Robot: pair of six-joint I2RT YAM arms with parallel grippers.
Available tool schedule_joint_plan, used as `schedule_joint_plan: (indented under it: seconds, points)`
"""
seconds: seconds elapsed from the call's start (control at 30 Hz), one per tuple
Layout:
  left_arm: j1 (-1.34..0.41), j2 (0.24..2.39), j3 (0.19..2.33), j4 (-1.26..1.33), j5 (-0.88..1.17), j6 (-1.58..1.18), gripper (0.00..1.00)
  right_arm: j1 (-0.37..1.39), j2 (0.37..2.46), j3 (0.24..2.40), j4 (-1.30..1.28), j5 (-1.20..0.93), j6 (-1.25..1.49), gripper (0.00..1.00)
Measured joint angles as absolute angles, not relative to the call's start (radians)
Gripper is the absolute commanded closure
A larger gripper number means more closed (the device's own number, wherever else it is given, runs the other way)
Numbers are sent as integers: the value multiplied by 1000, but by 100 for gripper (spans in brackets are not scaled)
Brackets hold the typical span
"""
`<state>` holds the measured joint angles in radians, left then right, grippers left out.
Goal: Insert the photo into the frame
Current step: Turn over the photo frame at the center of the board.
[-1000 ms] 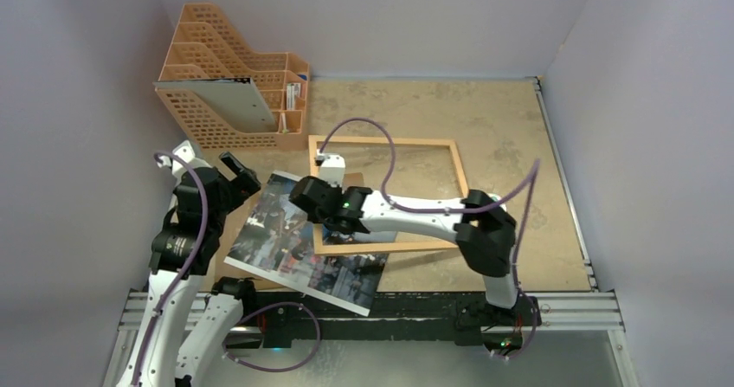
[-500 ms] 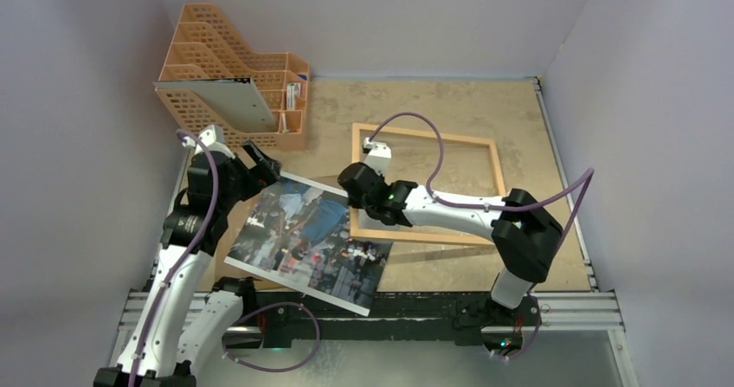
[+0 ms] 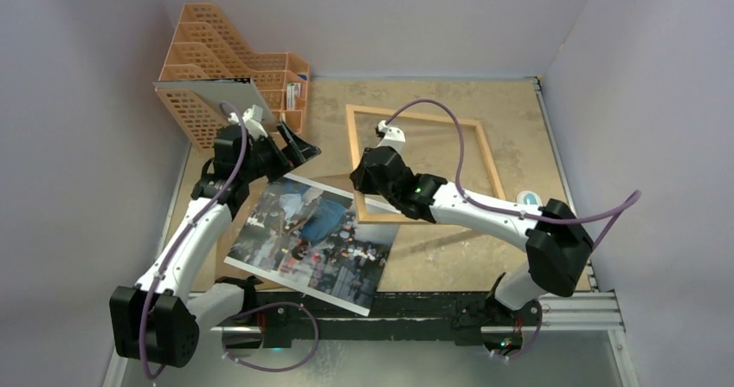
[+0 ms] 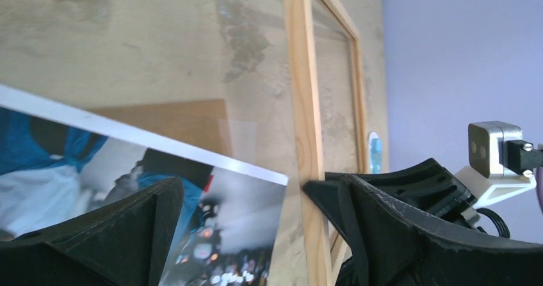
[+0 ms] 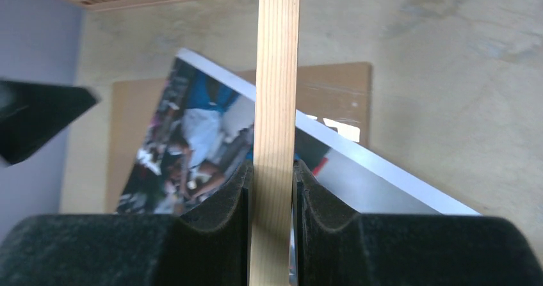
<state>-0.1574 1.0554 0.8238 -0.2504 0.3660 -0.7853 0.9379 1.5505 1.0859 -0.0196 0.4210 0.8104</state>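
Lying flat toward the tabletop's (image 3: 519, 110) 7 o'clock, the one photo (image 3: 316, 240) shows a street crowd with a figure in blue and has a thin white border. It rests askew on a single brown board (image 3: 223, 247), which pokes out at the photo's 9 o'clock side.

At the photo's 2 o'clock sits the one frame (image 3: 490, 160), light wood, its near corner meeting the photo's corner. The right gripper (image 3: 365, 181) holds the frame by its 9 o'clock rail. In the right wrist view the jaws are pinching the wooden rail (image 5: 276, 75) between black pads (image 5: 221, 203), with the photo (image 5: 192, 126) and board (image 5: 339, 87) behind.

The left gripper (image 3: 294, 145) hangs over the photo's 12 o'clock edge, its jaws spread with nothing between them. Its wrist view looks past both fingers (image 4: 128, 235) at the photo (image 4: 218, 203), the board (image 4: 173, 116) and the frame (image 4: 306, 107).

One orange rack (image 3: 225, 67) stands at the tabletop's 10 o'clock, holding a grey sheet (image 3: 229, 101) and small items (image 3: 294, 93) whose print is too small to read. A small white-and-blue object (image 3: 528, 198) lies at the frame's 4 o'clock.
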Motion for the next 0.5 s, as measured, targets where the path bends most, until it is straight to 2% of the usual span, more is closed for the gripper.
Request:
schedule_joint_plan:
  seconds: [0.17,0.37,0.5]
  points:
    - [-163,1116,823,-98,458,-838,4,938,1477,1069,63,316,776,92]
    - [-221,1221,830,-46,489,-846,5,938,1423,1021,163,205,746,93]
    - [-244,1255,831,-39,503,-850,15,938,1422,1003,196,140,729,93]
